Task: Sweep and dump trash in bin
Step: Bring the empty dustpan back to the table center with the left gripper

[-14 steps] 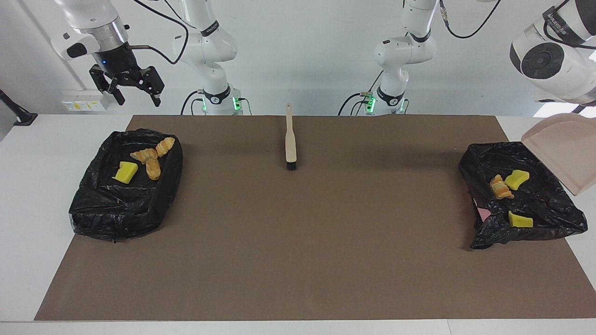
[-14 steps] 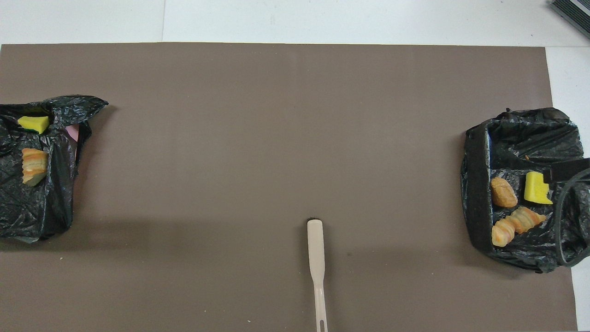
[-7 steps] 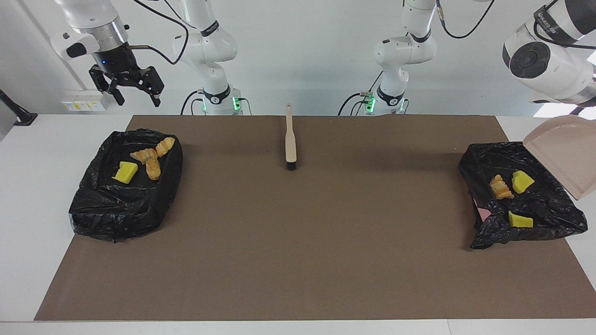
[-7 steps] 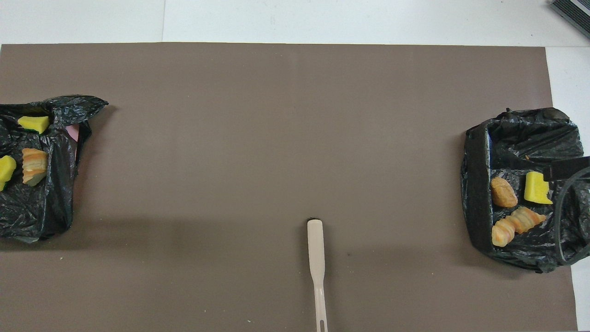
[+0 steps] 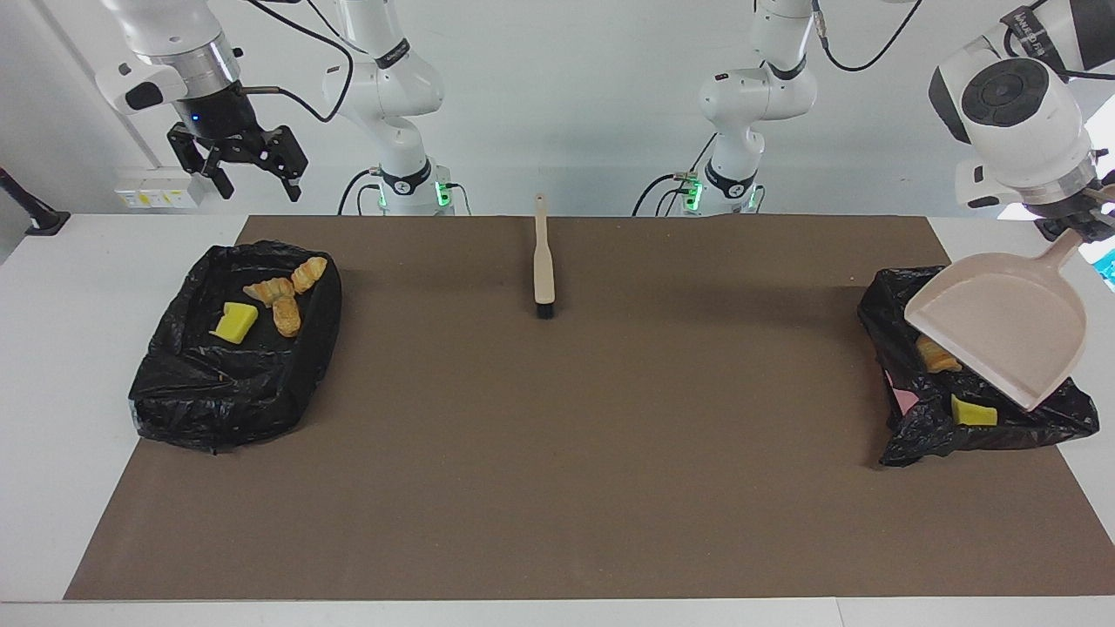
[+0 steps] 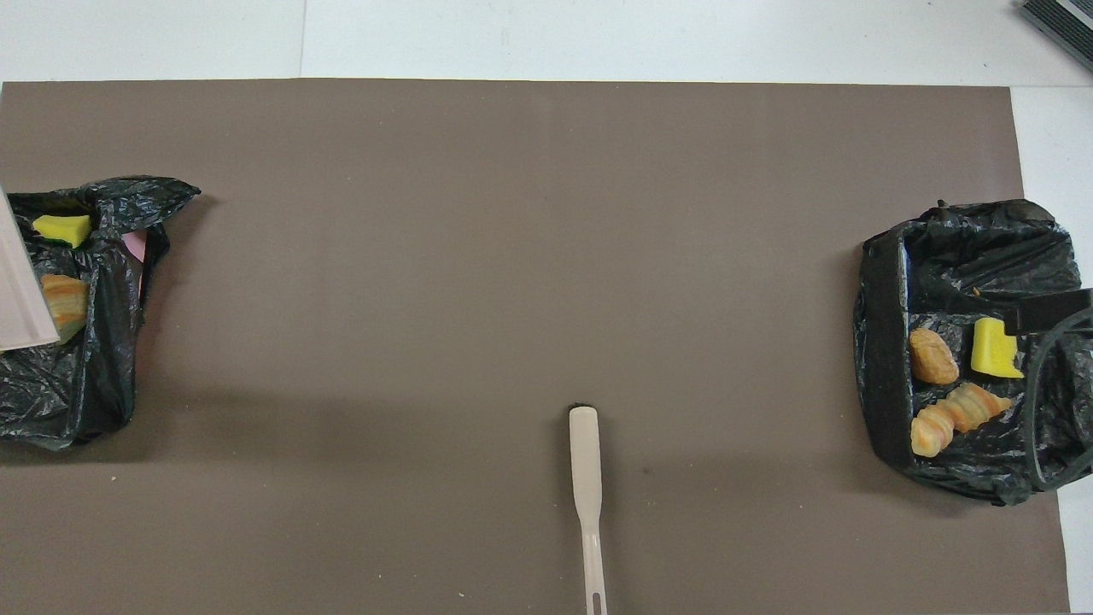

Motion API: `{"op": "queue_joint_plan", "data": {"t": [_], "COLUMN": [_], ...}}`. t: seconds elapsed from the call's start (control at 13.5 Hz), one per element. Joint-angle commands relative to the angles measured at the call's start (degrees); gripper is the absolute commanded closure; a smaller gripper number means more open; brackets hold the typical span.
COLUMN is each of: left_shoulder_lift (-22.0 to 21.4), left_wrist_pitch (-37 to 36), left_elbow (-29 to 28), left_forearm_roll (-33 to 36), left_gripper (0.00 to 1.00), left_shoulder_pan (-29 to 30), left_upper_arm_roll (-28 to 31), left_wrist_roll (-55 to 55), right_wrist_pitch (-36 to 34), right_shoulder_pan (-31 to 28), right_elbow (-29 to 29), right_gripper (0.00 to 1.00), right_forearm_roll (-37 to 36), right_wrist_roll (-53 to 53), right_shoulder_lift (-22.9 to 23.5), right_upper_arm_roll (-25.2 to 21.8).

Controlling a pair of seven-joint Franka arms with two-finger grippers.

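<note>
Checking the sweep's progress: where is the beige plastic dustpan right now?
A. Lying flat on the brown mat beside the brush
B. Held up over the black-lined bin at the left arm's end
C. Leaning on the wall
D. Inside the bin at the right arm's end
B: the beige plastic dustpan hangs tilted from the left tool over the black-lined bin, clear of the brown mat.

No readable text, label, brand, number or sign shows on anything in either view.

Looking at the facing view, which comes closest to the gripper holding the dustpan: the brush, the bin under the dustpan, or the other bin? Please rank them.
From the left gripper:
1. The bin under the dustpan, at the left arm's end of the table.
2. The brush, mid-table, close to the robots.
3. The other bin, at the right arm's end.
</note>
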Motion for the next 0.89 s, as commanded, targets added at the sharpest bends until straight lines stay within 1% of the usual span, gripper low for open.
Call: {"op": "queue_joint_plan", "data": {"t": [0.0, 0.3, 0.44, 0.59, 0.81], "left_shoulder_lift": [-0.8, -1.3, -1.5, -2.3, -3.6], "left_wrist_pitch": [-3.4, -6.7, -7.9, -8.4, -8.5], "left_elbow": [0.1, -0.1, -0.1, -1.1, -2.9], "left_forearm_roll": [-6.8, -16.8, -22.2, -25.5, -30.2], "left_gripper": [1.0, 1.0, 1.0, 1.0, 1.0], "left_shoulder_pan": [-2.6, -4.0, -4.8, -6.1, -9.7], "left_upper_arm_roll": [0.6, 0.6, 0.5, 0.5, 0.5], "left_wrist_roll": [-7.7, -18.4, -24.6, -29.8, -40.0], "right_wrist_pitch": [1.3, 1.4, 3.5, 2.8, 3.0], "right_shoulder_pan": [-0.8, -1.0, -1.0, -1.0, -1.1], "right_elbow": [0.1, 0.0, 0.1, 0.0, -0.8], "right_gripper": [0.0, 0.0, 0.0, 0.0, 0.0], "right_forearm_roll": [-0.1, -0.1, -0.1, -0.1, -0.1], "right_wrist_roll": [-1.6, -1.6, -1.6, -1.7, -1.7], "right_shoulder_lift": [0.3, 0.3, 0.5, 0.4, 0.0], "right_upper_arm_roll": [0.4, 0.4, 0.4, 0.4, 0.4]}}
